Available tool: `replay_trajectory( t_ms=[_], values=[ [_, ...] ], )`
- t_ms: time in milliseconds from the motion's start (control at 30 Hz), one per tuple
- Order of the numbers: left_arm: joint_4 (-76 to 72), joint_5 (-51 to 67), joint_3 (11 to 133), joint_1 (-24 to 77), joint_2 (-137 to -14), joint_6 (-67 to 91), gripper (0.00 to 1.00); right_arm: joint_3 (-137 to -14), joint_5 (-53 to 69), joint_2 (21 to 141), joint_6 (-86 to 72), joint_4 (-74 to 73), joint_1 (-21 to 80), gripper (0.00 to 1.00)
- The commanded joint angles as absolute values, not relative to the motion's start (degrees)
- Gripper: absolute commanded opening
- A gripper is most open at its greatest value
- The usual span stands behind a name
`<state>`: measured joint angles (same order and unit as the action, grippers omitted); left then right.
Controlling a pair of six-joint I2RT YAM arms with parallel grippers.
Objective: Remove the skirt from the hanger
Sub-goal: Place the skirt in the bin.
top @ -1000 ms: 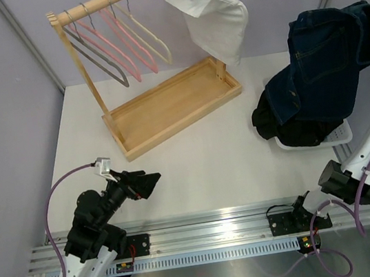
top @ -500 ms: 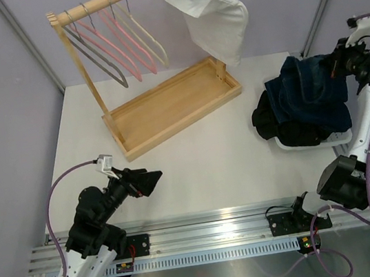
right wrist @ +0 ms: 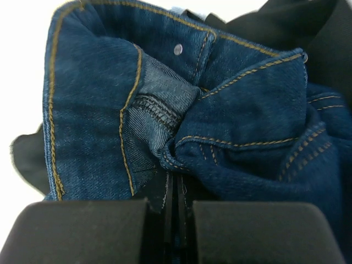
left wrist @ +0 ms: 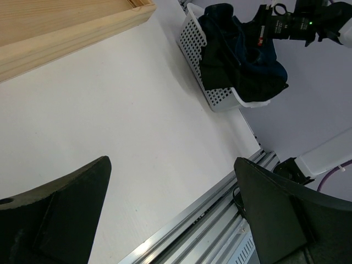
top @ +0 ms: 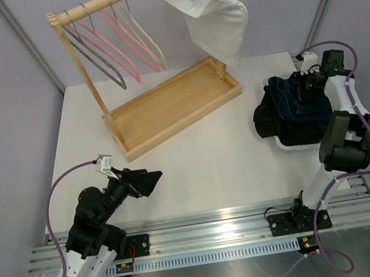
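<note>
Located denim skirt (top: 296,97) bunched in white basket (left wrist: 212,82) at right side of worktop (top: 195,158), lying on black garment (top: 270,122). Noted right gripper (top: 306,85) over the basket, fingers (right wrist: 110,225) pressed together on a fold of the denim. Noted left gripper (top: 143,183) at near-left of worktop, fingers (left wrist: 66,203) spread wide apart. Counted four hangers (top: 115,44) on wooden rack (top: 166,103) at rear. Logged pale garment (top: 212,16) draped over rail's right end.

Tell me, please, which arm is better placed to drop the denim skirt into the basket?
Right. The right gripper is shut on the denim skirt at the white basket; the left gripper sits open at the near left of the table, far from both.
</note>
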<state>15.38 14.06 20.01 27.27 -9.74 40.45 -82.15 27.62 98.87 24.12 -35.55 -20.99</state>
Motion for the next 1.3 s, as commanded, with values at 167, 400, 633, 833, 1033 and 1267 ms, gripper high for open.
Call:
replay_trajectory(
  t_ms=[167,400,633,833,1033,1267],
  values=[
    [12.66,15.73,21.45,26.98,-9.32,40.34,0.99,-80.07,18.73,105.73,30.67,-42.27,-19.43,0.00],
    [12.13,16.00,21.09,27.07,-9.32,40.43,0.99,-79.45,19.51,104.60,32.60,-43.59,-19.34,0.11],
    [13.62,15.38,22.67,26.98,-9.14,38.59,0.99,-91.90,21.44,94.40,33.49,-53.15,-19.42,0.38],
    [12.13,15.64,22.68,26.98,-10.46,37.79,0.99,-105.97,22.94,92.20,34.89,-63.26,-19.42,0.53],
    [12.57,15.29,23.64,26.98,-11.08,36.39,0.99,-114.07,26.80,92.02,36.38,-69.16,-19.34,0.57],
    [10.38,13.98,25.13,26.98,-13.70,35.42,0.99,-138.05,49.08,95.53,32.99,-76.73,-16.71,0.84]
  ],
)
